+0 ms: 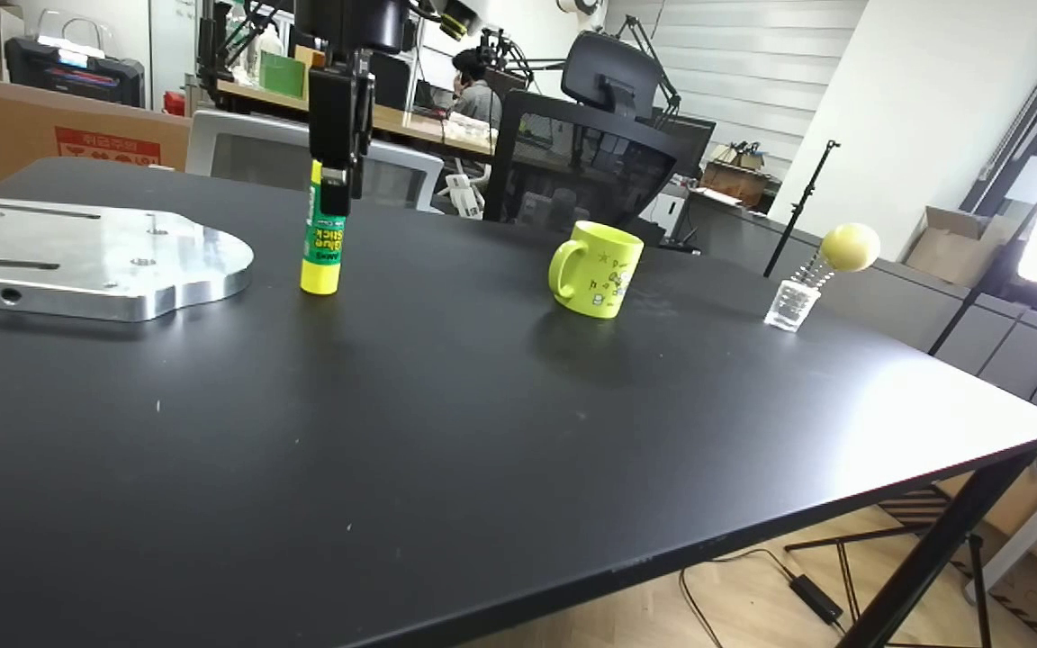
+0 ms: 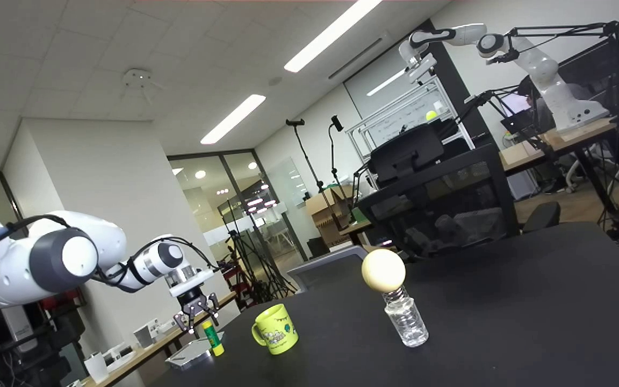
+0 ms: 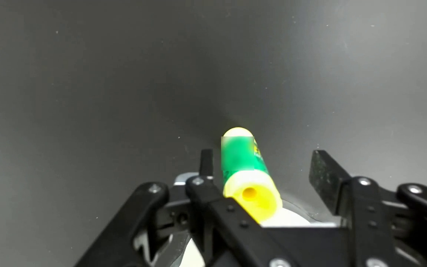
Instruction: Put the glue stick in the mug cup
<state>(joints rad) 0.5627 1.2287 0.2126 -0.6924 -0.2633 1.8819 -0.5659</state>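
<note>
The glue stick (image 1: 322, 243) stands upright on the dark table, yellow at both ends with a green label band. It also shows in an exterior view (image 2: 212, 338) and in the wrist view (image 3: 256, 189). My gripper (image 3: 261, 159) is open, with the stick's upper part between its fingers. The stick is closer to the left finger in the wrist view, with a wide gap to the right finger. The gripper (image 1: 337, 193) hides part of the stick's top in an exterior view. The lime mug cup (image 1: 604, 270) stands upright, apart from the stick; it is out of the wrist view.
A thick silver metal plate (image 1: 77, 261) lies on the table close to the glue stick. A small clear holder (image 1: 793, 304) with a yellow ball (image 1: 850, 247) on a spring stands beyond the mug. Chairs stand along the table's far edge.
</note>
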